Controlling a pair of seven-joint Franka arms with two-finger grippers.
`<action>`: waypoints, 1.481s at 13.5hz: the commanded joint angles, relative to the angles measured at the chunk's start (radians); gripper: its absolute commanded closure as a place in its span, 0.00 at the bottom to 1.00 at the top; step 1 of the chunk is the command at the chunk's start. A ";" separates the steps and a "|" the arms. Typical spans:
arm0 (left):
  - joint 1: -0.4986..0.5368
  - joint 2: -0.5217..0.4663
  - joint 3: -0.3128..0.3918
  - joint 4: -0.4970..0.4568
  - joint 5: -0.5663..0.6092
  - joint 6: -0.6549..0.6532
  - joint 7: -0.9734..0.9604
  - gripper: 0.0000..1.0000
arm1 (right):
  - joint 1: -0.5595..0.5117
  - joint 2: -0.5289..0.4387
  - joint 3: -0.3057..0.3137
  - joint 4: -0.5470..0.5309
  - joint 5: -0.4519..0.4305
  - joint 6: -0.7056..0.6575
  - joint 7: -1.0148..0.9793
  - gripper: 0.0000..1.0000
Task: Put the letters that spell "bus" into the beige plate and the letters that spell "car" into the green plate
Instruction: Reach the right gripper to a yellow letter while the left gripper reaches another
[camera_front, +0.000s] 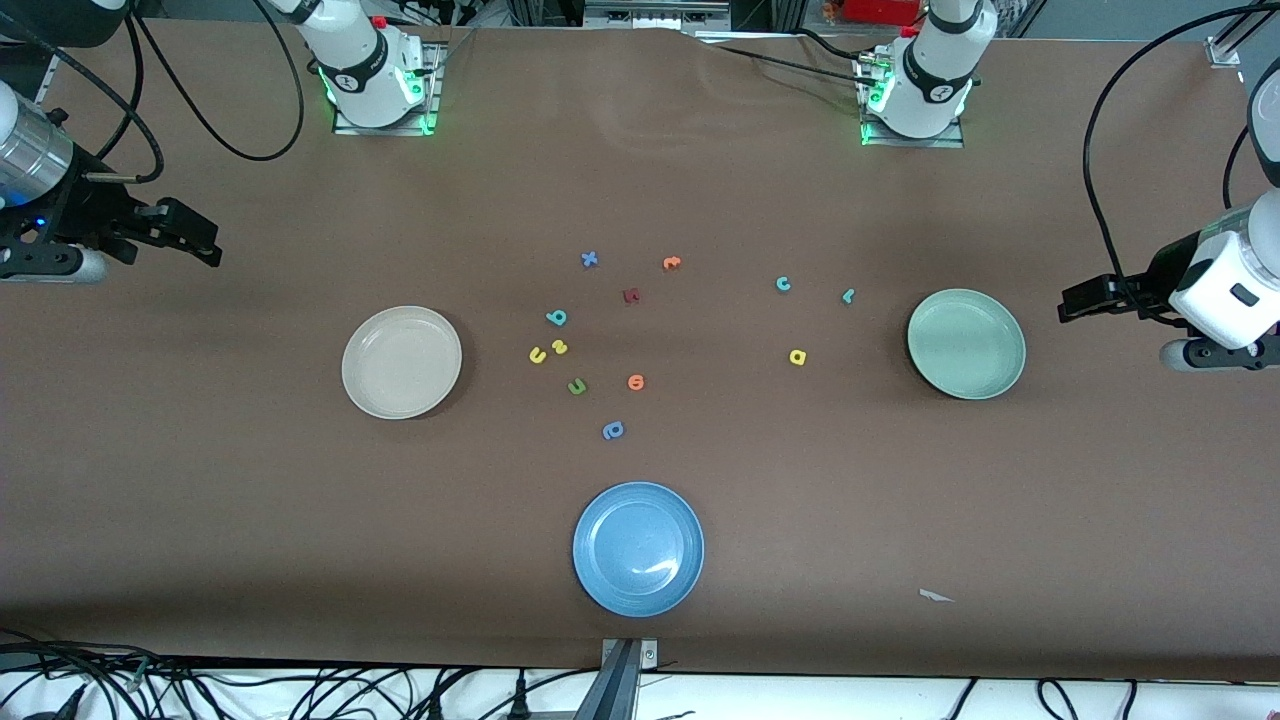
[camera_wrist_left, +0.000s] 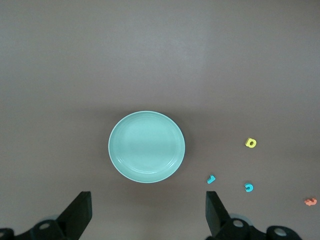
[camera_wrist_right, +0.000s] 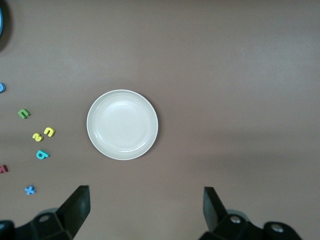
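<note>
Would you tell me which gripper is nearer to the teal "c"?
Left. The left gripper hangs open at its end of the table, just past the green plate from the teal "c". The right gripper hangs open at the other end.

My own black fingertips (camera_wrist_left: 80, 212) run off the wrist view's edge. The round blue plate (camera_wrist_right: 1, 22) shows me only a sliver, and the small dark red foam letter (camera_front: 631, 295) is too tiny to read.
</note>
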 joint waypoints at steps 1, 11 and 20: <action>0.003 -0.003 0.001 -0.001 -0.015 -0.009 0.008 0.00 | -0.007 0.004 0.012 0.002 -0.008 -0.023 0.001 0.00; 0.006 -0.003 0.002 -0.001 -0.015 -0.010 0.008 0.00 | 0.229 0.159 0.020 -0.181 -0.015 0.246 0.284 0.00; 0.003 -0.005 -0.034 -0.105 -0.031 -0.042 -0.038 0.00 | 0.433 0.414 0.018 -0.213 -0.129 0.636 0.884 0.00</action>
